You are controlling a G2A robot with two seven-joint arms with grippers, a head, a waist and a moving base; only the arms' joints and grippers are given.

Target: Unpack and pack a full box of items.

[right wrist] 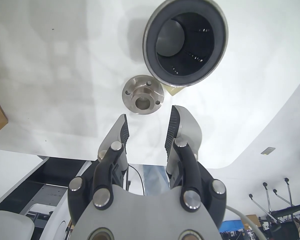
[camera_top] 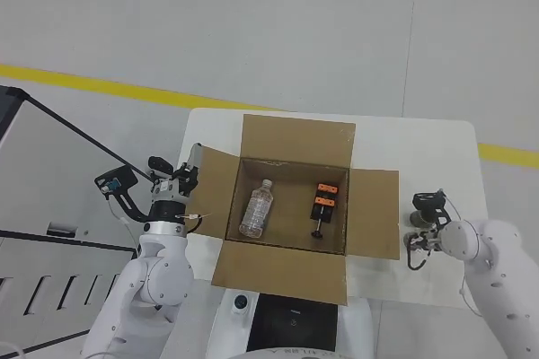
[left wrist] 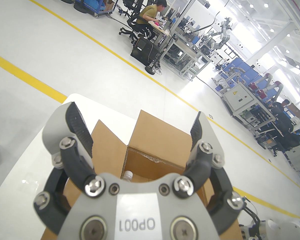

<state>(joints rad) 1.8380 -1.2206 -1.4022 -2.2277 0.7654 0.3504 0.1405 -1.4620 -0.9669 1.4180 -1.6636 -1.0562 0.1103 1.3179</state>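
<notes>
The right pincer (right wrist: 148, 116) is released, jaws spread and holding nothing. It hangs just short of a metal flange (right wrist: 143, 94) lying flat on the white surface (camera_top: 431, 153). Just beside the flange stands a dark cup (right wrist: 186, 41) with a metal rim, mouth up as far as I can tell. Both sit to the right of the box (camera_top: 295, 144), near its right flap, likely so they are within this arm's reach.

The left pincer (left wrist: 135, 111) is also released and empty. It is held beside the box's left flap and aimed level toward the far side, probably ready for what lies inside.

The box stands mid-surface with all four flaps folded out, which leaves its inside free to reach. In it, a bottle (camera_top: 258, 208) lies on its side at the left and an orange clamp (camera_top: 323, 208) at the right, apart from each other.
</notes>
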